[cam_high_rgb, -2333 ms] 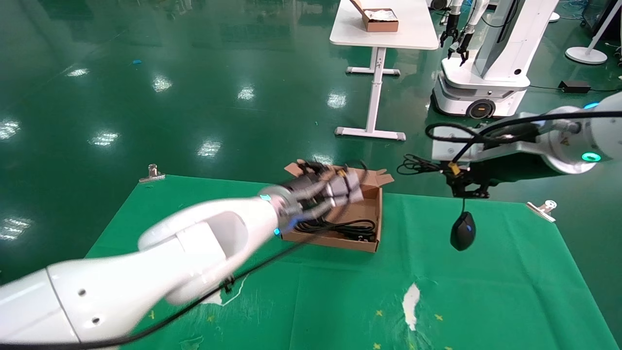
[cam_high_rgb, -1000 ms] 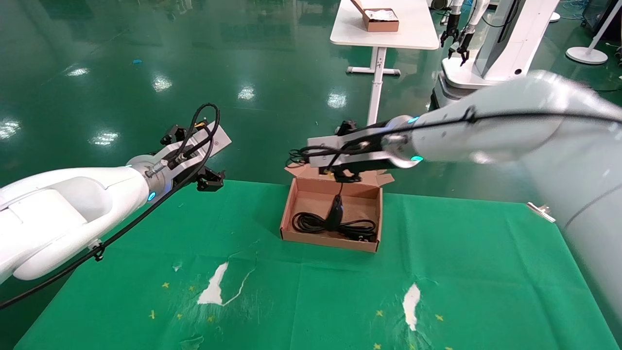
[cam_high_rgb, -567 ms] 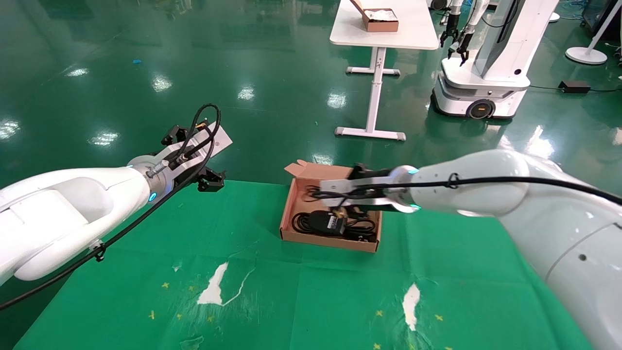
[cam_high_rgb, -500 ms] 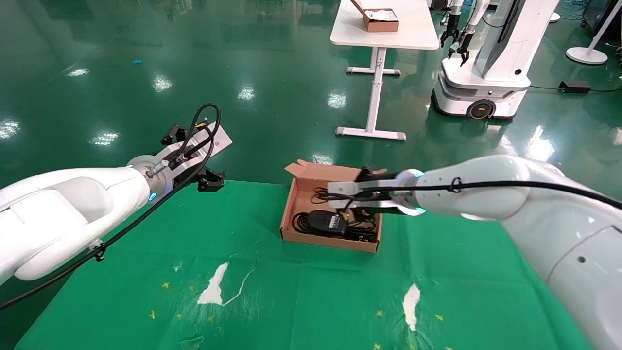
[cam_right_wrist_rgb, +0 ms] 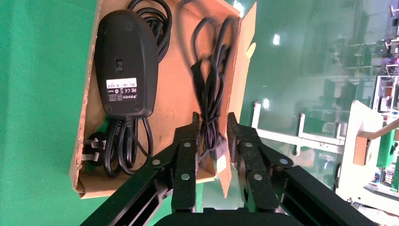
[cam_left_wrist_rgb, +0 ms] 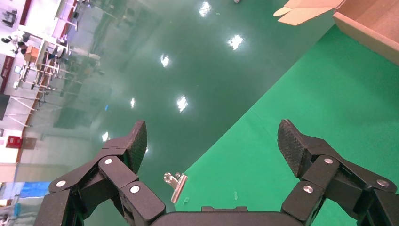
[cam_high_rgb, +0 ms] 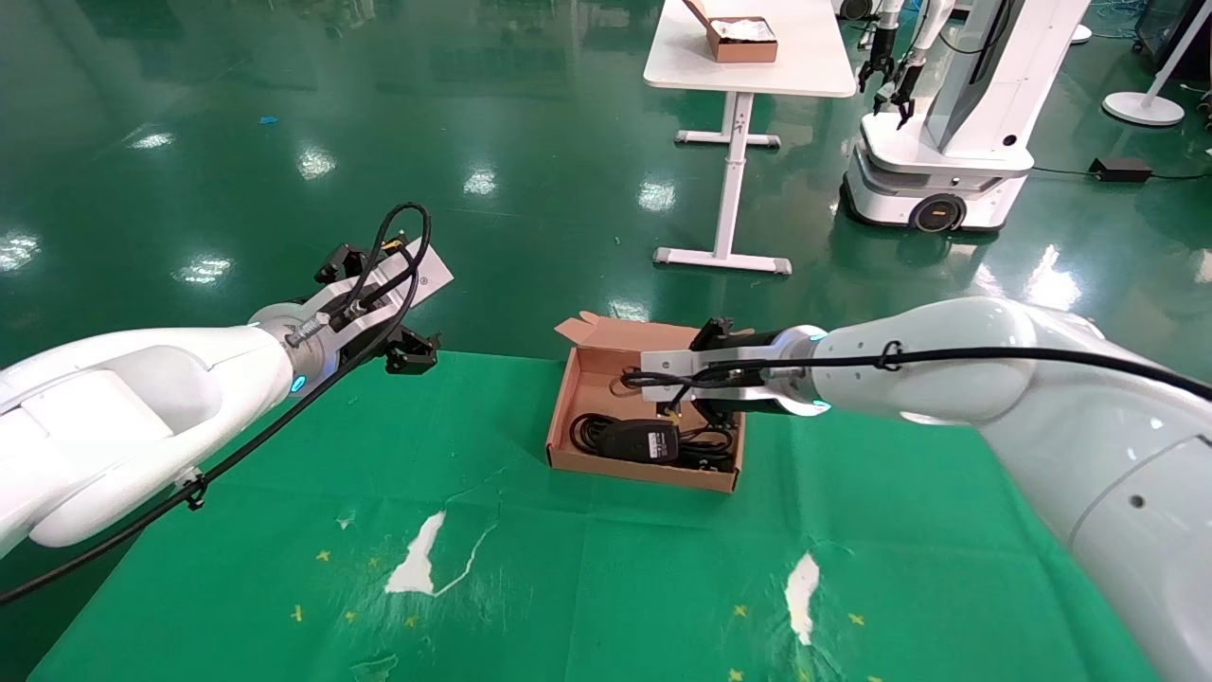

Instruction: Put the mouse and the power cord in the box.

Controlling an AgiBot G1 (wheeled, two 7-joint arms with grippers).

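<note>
At the centre of the head view, the box (cam_high_rgb: 568,417) sits open on the green-covered desk (cam_high_rgb: 852,530), its lid folded back toward the top of the frame so both items can drop straight in; one mouse (cam_high_rgb: 642,439) lies inside it, belly up with its white label showing, resting on top of the one power cord (cam_high_rgb: 705,451), whose coil fills the lower part of the box; that stacking probably follows from the box being shallow and the coil taking up most of its floor; the right hand (cam_high_rgb: 703,405) hovers over the box's right side, and in the right wrist view (cam_right_wrist_rgb: 211,127) its fingers sit close together around the bundled thin mouse cable (cam_right_wrist_rgb: 210,94), and it appears to be opening to let go of that bundle, most likely to leave the loose cable down inside the walls rather than let it hang over the edge; the bundle lies along the inner right wall, beside the mouse (cam_right_wrist_rgb: 126,63), with the cord's plug (cam_right_wrist_rgb: 91,147) in a corner; the left hand (cam_high_rgb: 409,352) is parked at the upper left of the frame, beyond the desk's far edge, fingers spread wide and holding nothing (cam_left_wrist_rgb: 210,141); the count is one box, one mouse, one cord, two hands.
</note>
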